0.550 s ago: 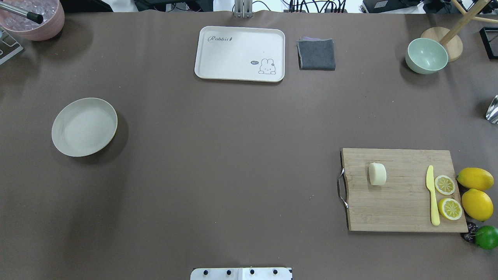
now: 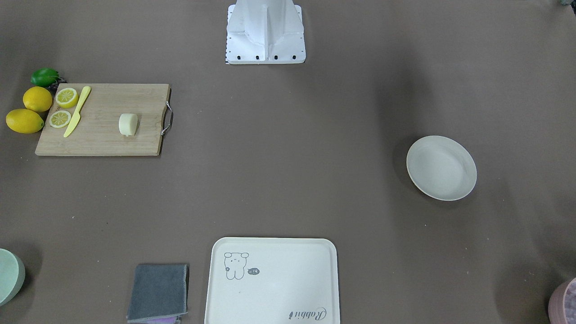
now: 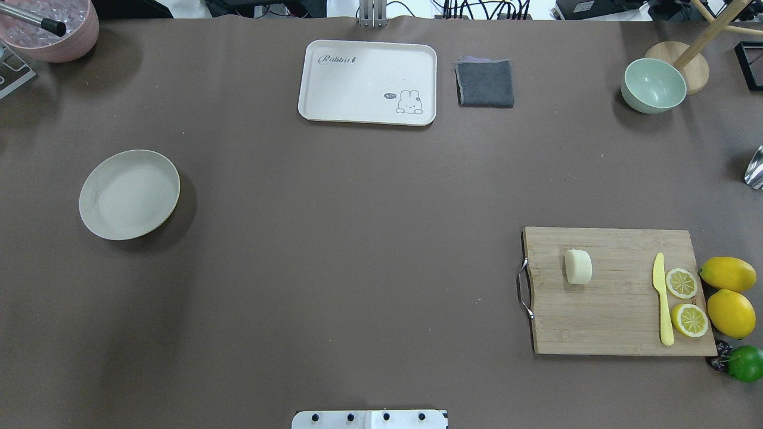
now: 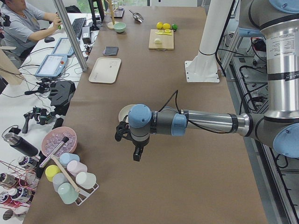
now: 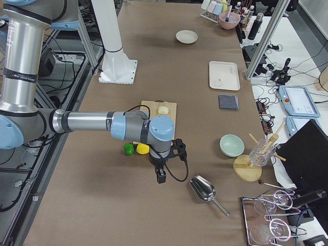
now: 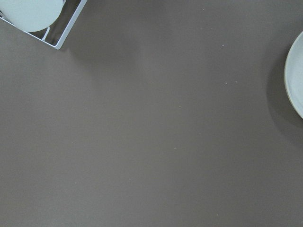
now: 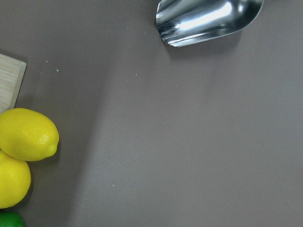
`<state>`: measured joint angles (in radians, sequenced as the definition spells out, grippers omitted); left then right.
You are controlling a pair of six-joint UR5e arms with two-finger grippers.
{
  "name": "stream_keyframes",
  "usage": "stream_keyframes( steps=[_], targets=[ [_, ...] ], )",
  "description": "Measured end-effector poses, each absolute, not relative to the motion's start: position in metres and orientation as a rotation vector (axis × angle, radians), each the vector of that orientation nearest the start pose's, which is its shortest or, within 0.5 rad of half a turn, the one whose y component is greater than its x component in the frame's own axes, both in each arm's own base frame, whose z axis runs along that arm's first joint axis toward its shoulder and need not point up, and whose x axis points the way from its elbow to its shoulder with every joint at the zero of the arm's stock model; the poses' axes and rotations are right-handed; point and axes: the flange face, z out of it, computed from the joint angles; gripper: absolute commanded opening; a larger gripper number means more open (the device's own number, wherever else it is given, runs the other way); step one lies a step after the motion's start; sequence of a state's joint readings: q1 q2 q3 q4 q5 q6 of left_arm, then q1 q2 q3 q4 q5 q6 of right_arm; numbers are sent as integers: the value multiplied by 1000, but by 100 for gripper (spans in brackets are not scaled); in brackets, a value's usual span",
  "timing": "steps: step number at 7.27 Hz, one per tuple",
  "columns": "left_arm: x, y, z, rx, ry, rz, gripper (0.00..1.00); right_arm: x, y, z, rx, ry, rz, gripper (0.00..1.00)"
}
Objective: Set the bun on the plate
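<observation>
The bun (image 3: pixel 578 266), a small pale cream lump, lies on its side on the wooden cutting board (image 3: pixel 614 316) at the table's right. The round cream plate (image 3: pixel 129 194) sits far off at the left with nothing in it; its rim (image 6: pixel 296 75) shows at the left wrist view's right edge. My left gripper (image 4: pixel 136 157) hangs over bare table just outside the plate, seen only in the exterior left view. My right gripper (image 5: pixel 161 178) hangs beyond the lemons, away from the bun (image 5: pixel 163 109). I cannot tell whether either is open or shut.
A yellow knife (image 3: pixel 661 304) and two lemon halves (image 3: pixel 681 283) lie on the board, two whole lemons (image 3: pixel 727 274) and a lime (image 3: pixel 745 363) by it. A rabbit tray (image 3: pixel 368 82), grey cloth (image 3: pixel 485 83) and green bowl (image 3: pixel 653 85) stand at the far edge. A metal scoop (image 7: pixel 208 19) is near my right gripper.
</observation>
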<state>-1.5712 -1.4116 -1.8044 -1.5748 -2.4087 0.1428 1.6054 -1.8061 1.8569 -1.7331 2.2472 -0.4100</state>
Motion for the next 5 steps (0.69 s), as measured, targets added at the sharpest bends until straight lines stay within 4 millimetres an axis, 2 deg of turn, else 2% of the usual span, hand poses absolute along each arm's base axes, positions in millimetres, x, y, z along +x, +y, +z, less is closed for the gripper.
stream_keyframes(
  steps=[2,5],
  targets=[
    [-63,-428,594,168,832,172,98,83,-381,644,44,-686,-325,100],
    [-63,-434,582,194,826,183,98,83,-380,645,44,-687,-326,100]
  ],
)
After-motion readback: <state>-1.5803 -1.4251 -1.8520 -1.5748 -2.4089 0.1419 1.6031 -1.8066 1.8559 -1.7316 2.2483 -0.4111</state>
